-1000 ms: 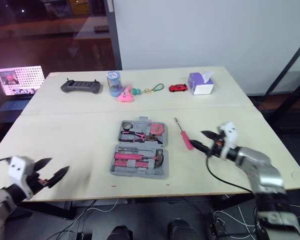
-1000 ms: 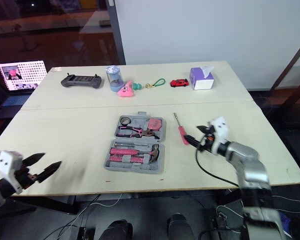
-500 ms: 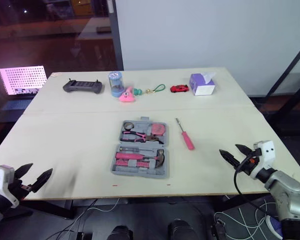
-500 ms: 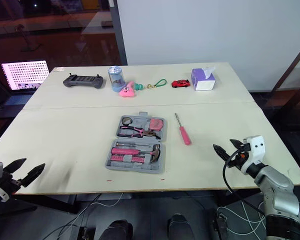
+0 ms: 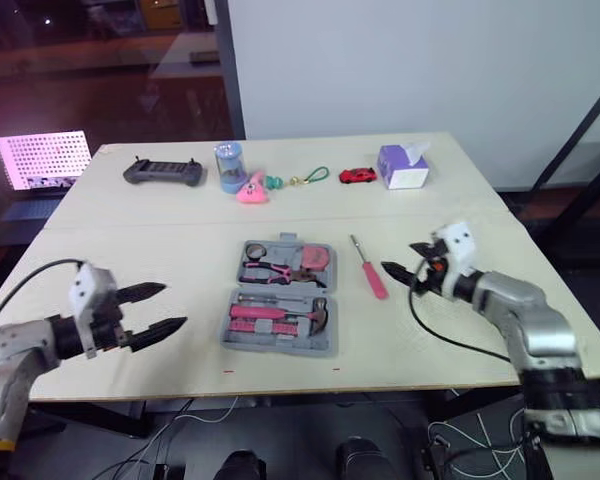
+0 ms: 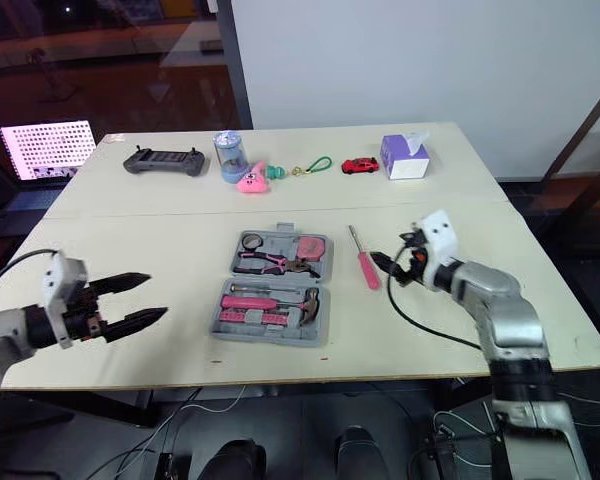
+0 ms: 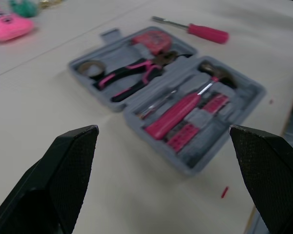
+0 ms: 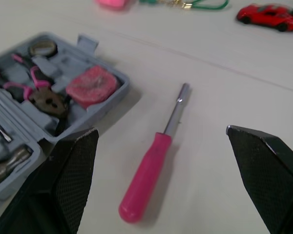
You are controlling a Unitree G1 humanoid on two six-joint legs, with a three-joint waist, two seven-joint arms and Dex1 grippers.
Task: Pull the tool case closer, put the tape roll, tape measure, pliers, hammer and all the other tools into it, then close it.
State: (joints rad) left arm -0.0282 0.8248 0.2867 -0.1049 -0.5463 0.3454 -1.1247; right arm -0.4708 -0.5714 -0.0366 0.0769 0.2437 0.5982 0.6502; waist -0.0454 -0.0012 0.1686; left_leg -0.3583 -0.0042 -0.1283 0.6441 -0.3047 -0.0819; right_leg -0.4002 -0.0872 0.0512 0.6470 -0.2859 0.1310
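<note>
From the head cameras, the grey tool case (image 5: 280,298) lies open at the middle of the pale table (image 5: 130,250), with most of the kit already seated in it. One pink screwdriver (image 5: 370,270) lies loose just to the case's right. The right end effector (image 5: 404,262) hovers beside that screwdriver, spread wide and holding nothing. The left end effector (image 5: 156,308) hangs to the left of the case, also spread wide and empty.

In the left wrist view, the case reads as moulded plastic with shaped recesses. A dark tape roll (image 7: 90,66), pink-handled pliers (image 7: 132,80) and a rounded pink tape measure (image 7: 154,41) sit in one half. A hammer (image 7: 180,109) with a pink grip and steel head fills the other.

In the right wrist view, the black fingers (image 8: 68,185) frame the screwdriver, with its smooth pink handle and thin bright metal shaft.

I judge the step in hand to be collecting this last tool. The next move calls for lowering and pinching across the handle (a round barrel, likely to roll), then setting it in a free slot before shutting the lid.
</note>
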